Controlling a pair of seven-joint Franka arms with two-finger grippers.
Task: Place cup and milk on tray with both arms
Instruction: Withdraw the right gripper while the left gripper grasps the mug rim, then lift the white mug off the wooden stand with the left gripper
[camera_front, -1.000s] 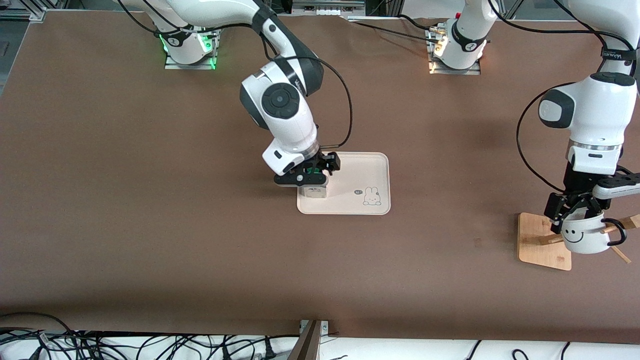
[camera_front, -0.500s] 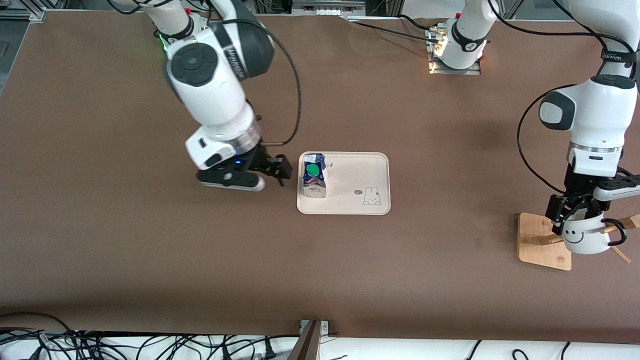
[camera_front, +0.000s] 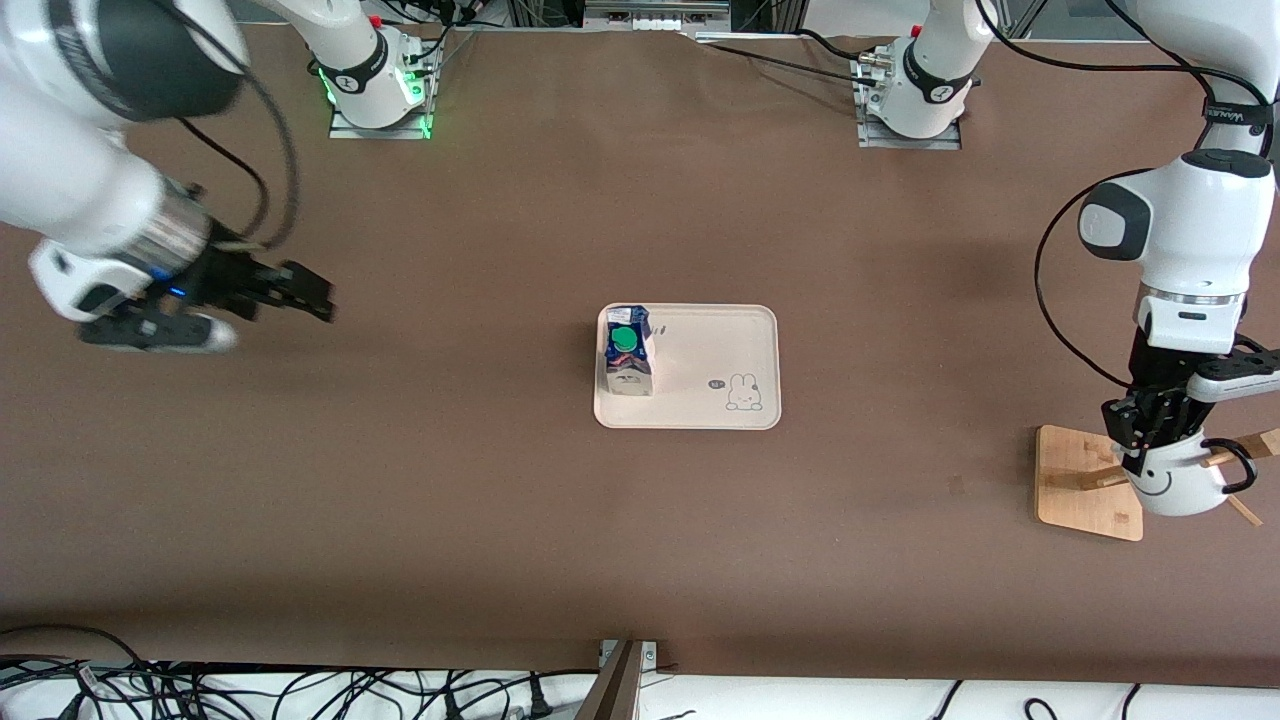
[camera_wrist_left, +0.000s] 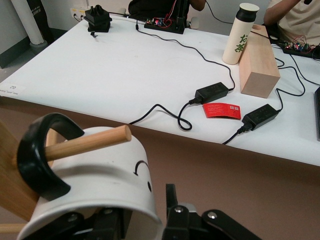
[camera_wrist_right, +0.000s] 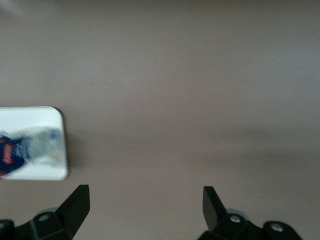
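Front view: the milk (camera_front: 627, 352), a blue-and-white carton with a green cap, stands upright on the tray (camera_front: 720, 340), at the end toward the right arm. The right gripper (camera_front: 300, 290), released, hangs well apart from the tray. The left gripper (camera_front: 1150, 430) is closing on the cup (camera_front: 1180, 480) at the wooden rack (camera_front: 1080, 490).

Left wrist view: a peg (camera_wrist_left: 87, 144) passes through the cup's black handle (camera_wrist_left: 37, 157).

Right wrist view: open fingers (camera_wrist_right: 75, 205); the tray lies apart.

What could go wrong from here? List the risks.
1. The white smiley mug with a black handle hangs on a wooden peg of the wooden rack. If the left gripper lifts it askew, the handle may catch and tip the rack.
2. The blue-and-white gable-top milk carton with a green cap stands at the cream rectangular tray's end toward the right arm; a mug set too close might topple it.
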